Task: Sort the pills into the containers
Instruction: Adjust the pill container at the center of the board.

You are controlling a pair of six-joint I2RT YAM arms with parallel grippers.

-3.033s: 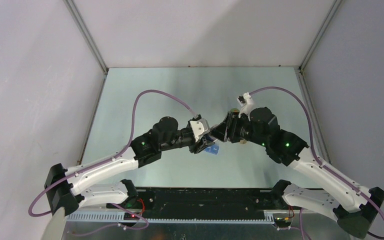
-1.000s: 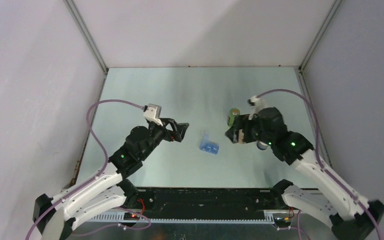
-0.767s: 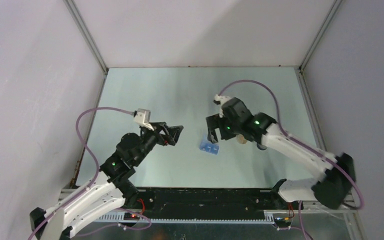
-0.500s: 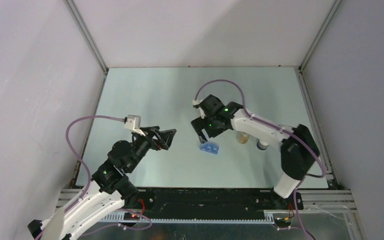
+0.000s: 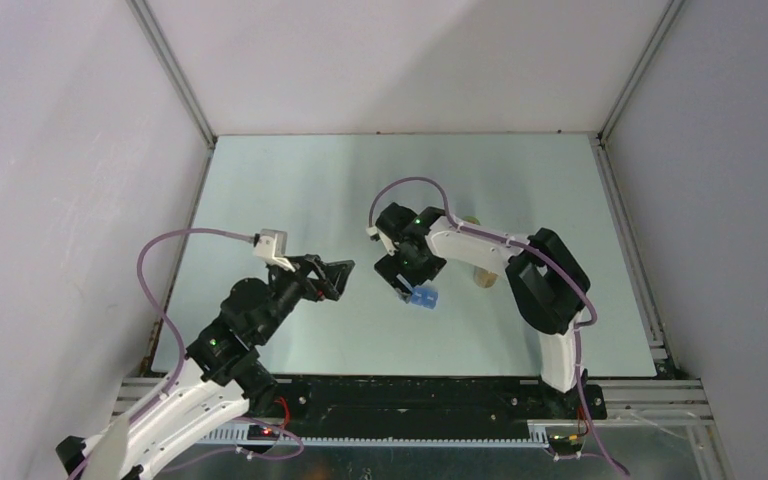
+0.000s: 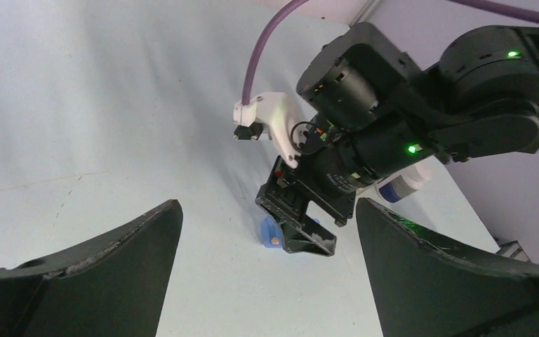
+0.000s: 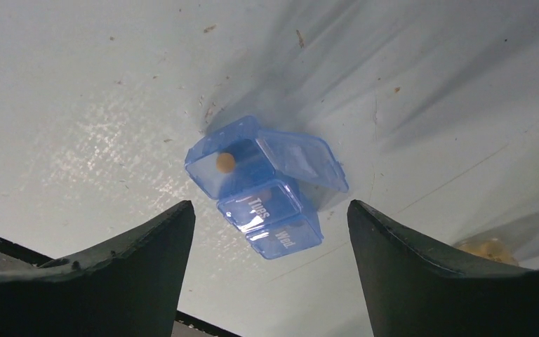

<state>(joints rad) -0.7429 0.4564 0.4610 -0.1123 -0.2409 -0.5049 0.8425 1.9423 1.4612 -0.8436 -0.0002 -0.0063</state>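
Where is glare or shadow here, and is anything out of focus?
Right wrist view: speckled glare on the table left of the blue pill box, shadow streaks above it. Top view: soft sheen on the far table. Left wrist view: right arm sharp.

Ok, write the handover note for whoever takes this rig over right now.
Left gripper: open, empty, off to the left of the organiser.
Right gripper: open, empty, directly over the organiser, not gripping it.
Things: blue organiser mid-table, end lid open, Tues and Wed lids shut. Jar of tan pills to its right.
Done: one tan pill lies in the open compartment.
Left: sort the jar's pills; the open lid is not yet shut.
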